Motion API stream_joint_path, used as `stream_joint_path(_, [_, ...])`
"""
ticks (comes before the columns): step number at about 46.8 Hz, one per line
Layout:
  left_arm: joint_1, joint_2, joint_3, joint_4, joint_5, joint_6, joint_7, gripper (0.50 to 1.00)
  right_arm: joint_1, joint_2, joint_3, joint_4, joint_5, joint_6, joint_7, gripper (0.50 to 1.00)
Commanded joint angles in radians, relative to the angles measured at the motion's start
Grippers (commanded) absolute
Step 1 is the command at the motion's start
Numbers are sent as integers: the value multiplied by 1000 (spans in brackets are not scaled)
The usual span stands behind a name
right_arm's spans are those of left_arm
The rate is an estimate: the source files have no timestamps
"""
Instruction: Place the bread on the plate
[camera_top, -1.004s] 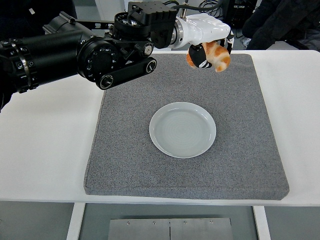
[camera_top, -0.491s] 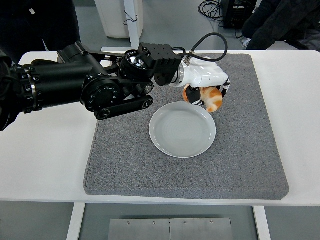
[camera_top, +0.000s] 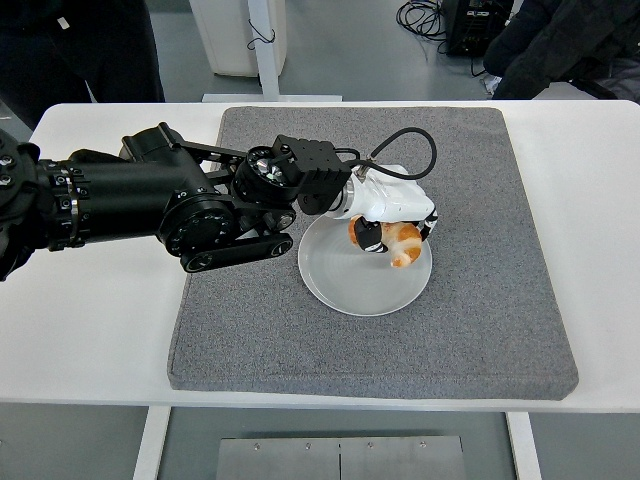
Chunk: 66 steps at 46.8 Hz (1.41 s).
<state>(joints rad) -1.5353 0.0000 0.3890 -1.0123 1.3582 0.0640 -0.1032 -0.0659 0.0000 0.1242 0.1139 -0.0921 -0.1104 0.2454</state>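
Note:
A golden-brown piece of bread (camera_top: 400, 243) is held in my left hand (camera_top: 388, 232), whose white shell and black fingers curl around it. The hand and bread hover low over the right half of the pale round plate (camera_top: 345, 275), which lies in the middle of the grey mat (camera_top: 480, 280). I cannot tell whether the bread touches the plate. My black left arm (camera_top: 150, 205) reaches in from the left edge across the mat. The right arm is out of view.
The grey mat covers the centre of the white table (camera_top: 90, 320). Dark-clothed people stand beyond the table's far edge at the top left (camera_top: 80, 40) and top right (camera_top: 560, 40). A white pillar base (camera_top: 235, 40) stands behind the table.
The left hand has carried the bread from above the mat's far edge down and toward me, and it now sits low over the plate. The arm has dropped with it.

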Motion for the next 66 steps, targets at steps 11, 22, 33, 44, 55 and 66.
stream_joint_path(11, [14, 0, 7, 1, 30, 22, -1, 500, 0, 0, 0, 0, 0, 0, 0, 1000])
stream_joint_path(22, [24, 0, 45, 3, 44, 48, 2, 500, 0, 0, 0, 0, 0, 0, 0, 1000])
stream_joint_path(33, [37, 0, 47, 1, 42, 46, 2, 500, 0, 0, 0, 0, 0, 0, 0, 1000])
stream_joint_path(44, [41, 0, 45, 1, 39, 46, 0, 500, 0, 0, 0, 0, 0, 0, 0, 1000])
stream_joint_path(55, [40, 0, 44, 0, 25, 36, -6, 874, 0, 0, 0, 0, 0, 0, 0, 1000])
stream_joint_path(66, [37, 0, 44, -3, 24, 33, -10, 993, 0, 0, 0, 0, 0, 0, 0, 1000])
